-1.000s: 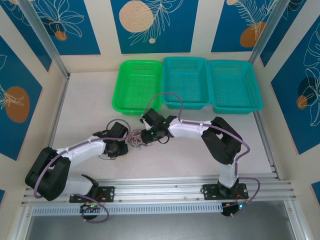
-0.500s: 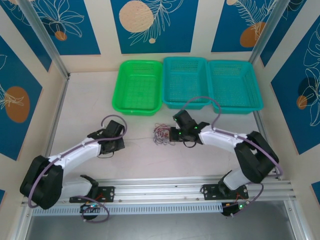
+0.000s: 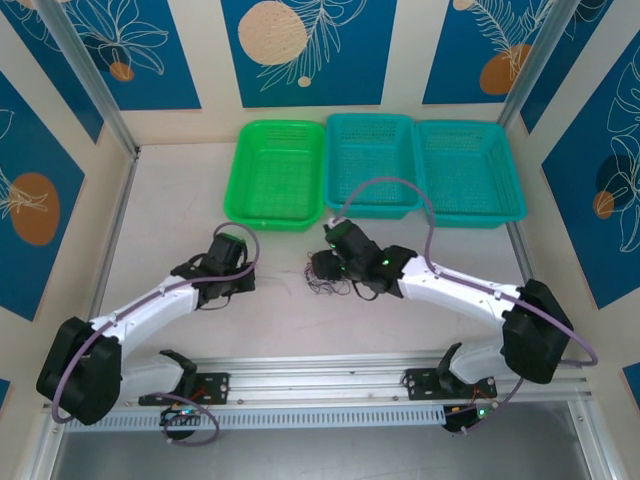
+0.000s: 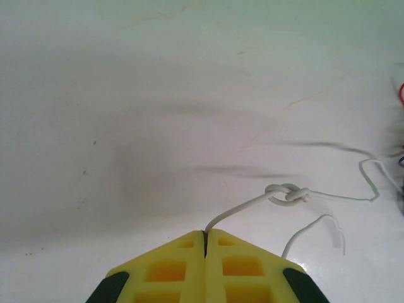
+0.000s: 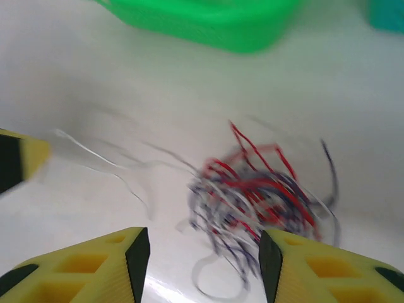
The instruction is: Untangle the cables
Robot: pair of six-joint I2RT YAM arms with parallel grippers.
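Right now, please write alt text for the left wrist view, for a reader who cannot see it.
The left tool, shut, pinches a white cable that has a knot just ahead of the tip. The cable trails to the frame's right across the pale table.

This is a robotics lab test cell: a white table boxed in by aluminium frame posts and blue leaf-printed wall panels. The left arm and right arm are bolted to a slotted aluminium rail at the near edge. Three plastic baskets line the far side.
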